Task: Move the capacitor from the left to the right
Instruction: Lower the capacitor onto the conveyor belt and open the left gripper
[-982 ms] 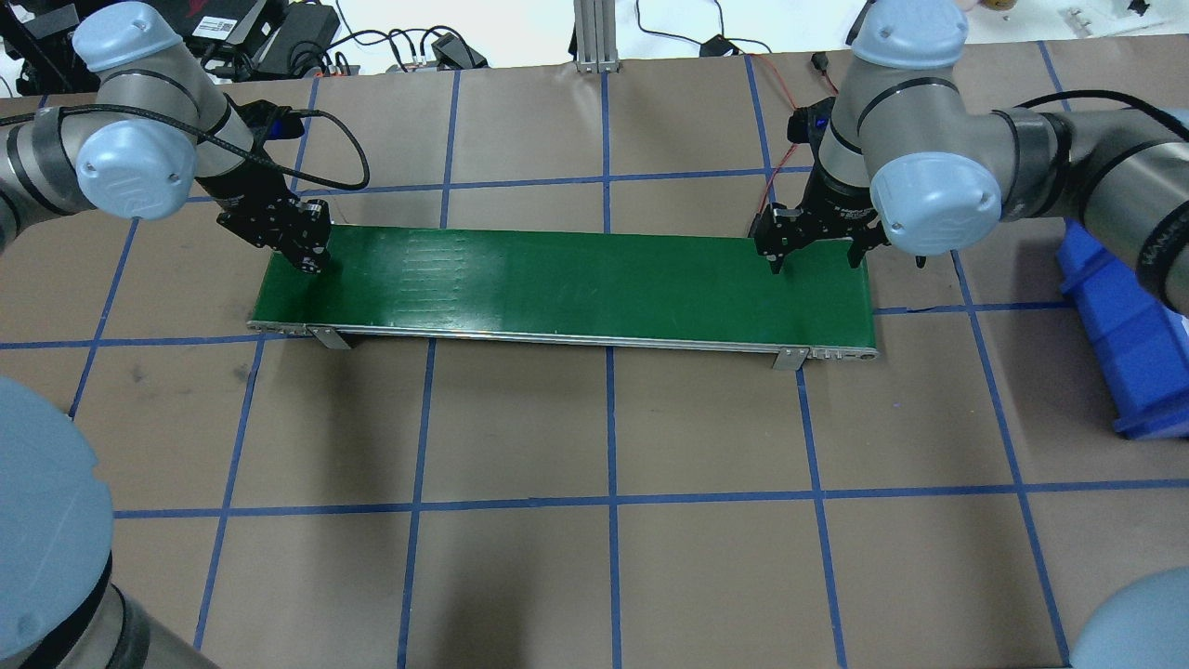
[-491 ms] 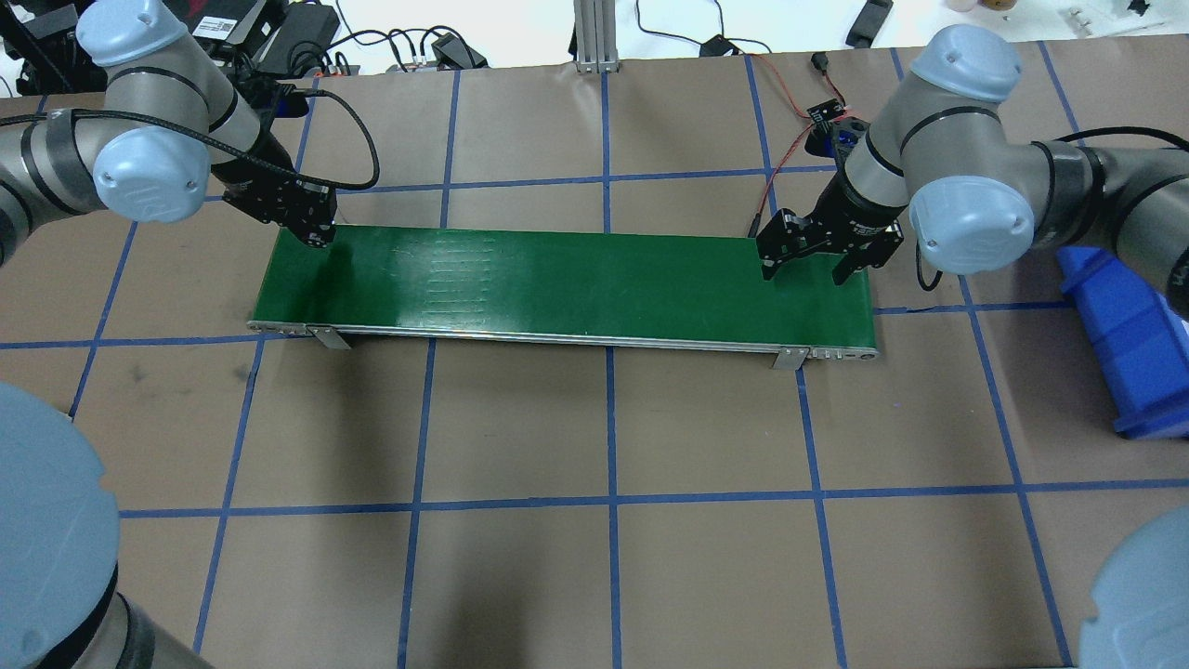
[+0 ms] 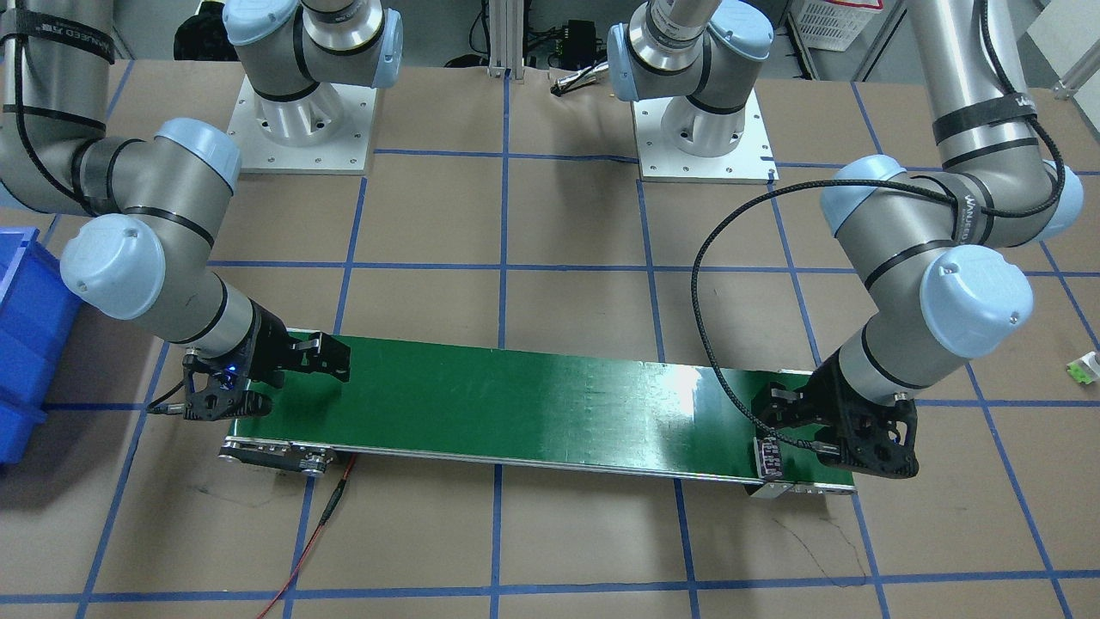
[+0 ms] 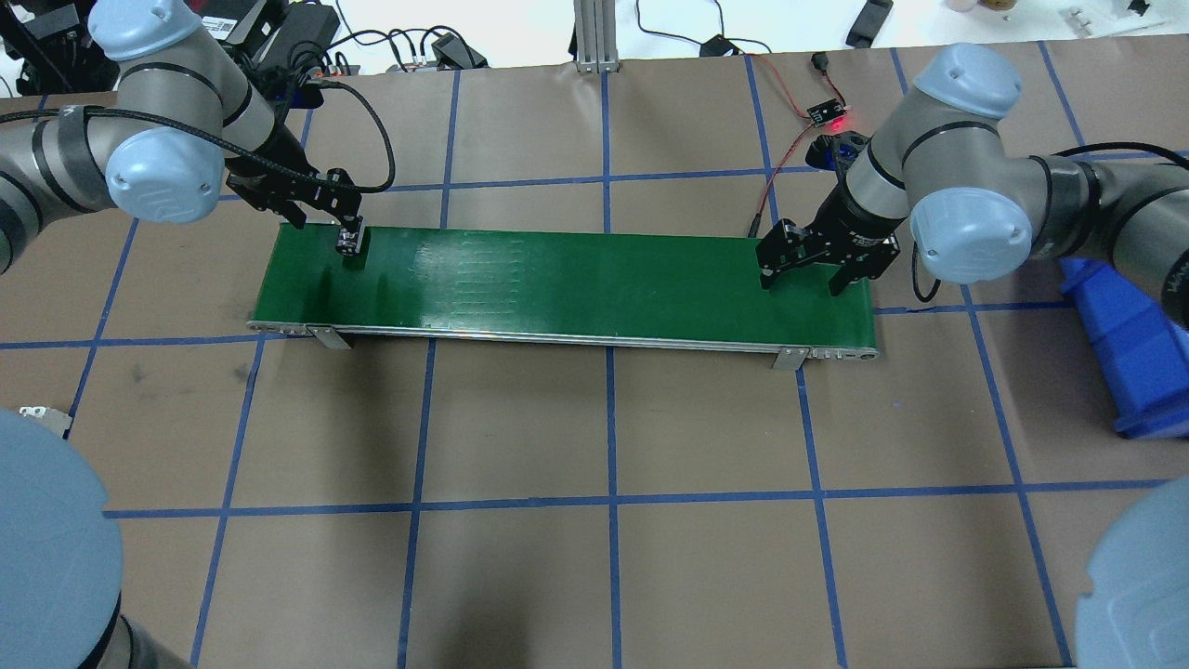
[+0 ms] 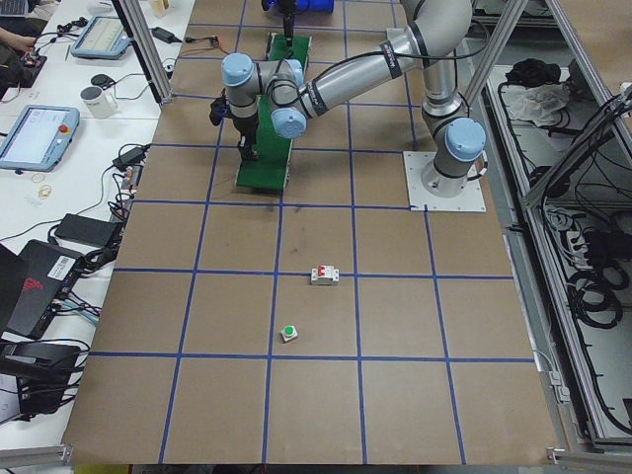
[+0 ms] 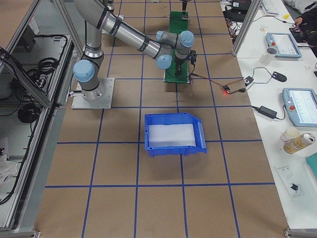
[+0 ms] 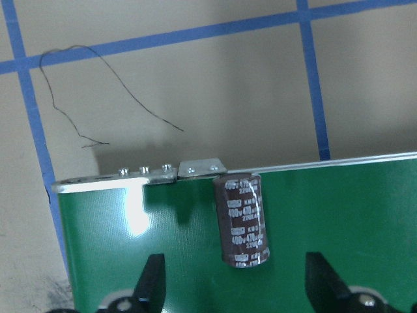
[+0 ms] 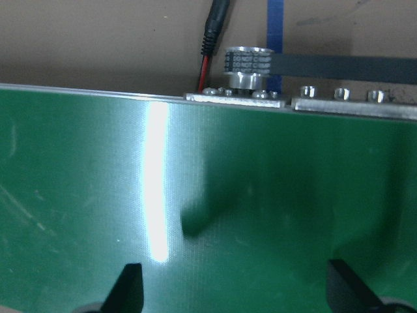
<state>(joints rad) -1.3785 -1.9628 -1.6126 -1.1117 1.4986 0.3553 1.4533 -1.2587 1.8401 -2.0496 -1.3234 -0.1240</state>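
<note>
Two black fingertips of the left gripper [image 7: 238,287] stand spread wide in the left wrist view; ahead of the gap between them the dark brown cylindrical capacitor [image 7: 242,218] lies on its side on the green conveyor belt [image 7: 352,235] — clear of both fingers. The right wrist view shows the right gripper [image 8: 234,287] spread wider still above the belt. Overhead, the belt runs lengthwise on the brown paper-covered bench [image 4: 706,418], nearer the operators' edge; the capacitor sits at the belt end toward the bench's left end, the right gripper over the other end. Front-facing, it lies by the belt's operator-side rim. The left side view adds a white boxy breaker with red switch [image 5: 326,276] and a small green-and-white piece [image 5: 288,333] toward the bench's left end; the right side view, a blue plastic bin [image 6: 173,136] toward its right end.
</note>
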